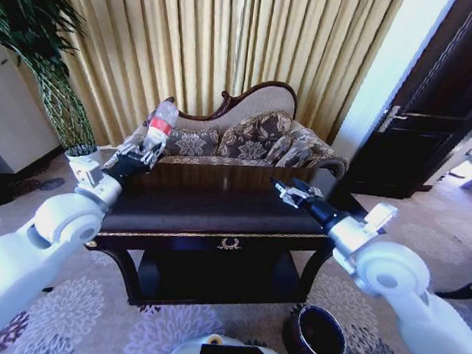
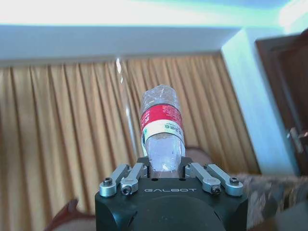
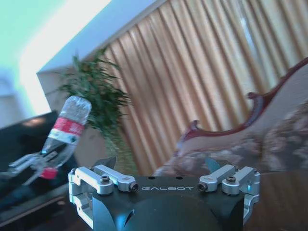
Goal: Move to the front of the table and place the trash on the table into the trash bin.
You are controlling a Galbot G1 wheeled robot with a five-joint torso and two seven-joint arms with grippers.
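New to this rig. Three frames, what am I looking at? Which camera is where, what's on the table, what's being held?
It is a wheeled robot with two white arms ending in black grippers. The wide picture comes from its head camera, looking down at a dark glossy wooden console table with a sofa behind. The other two come from cameras on each wrist, looking out past the gripper bodies.

The left gripper holds a clear plastic bottle with a red and white label raised above the table's left end, base up; the right wrist view also catches it. The right gripper hovers open over the table's right side, holding nothing. I see no other items on the tabletop. The round dark maroon trash bin stands on the carpet, front right.
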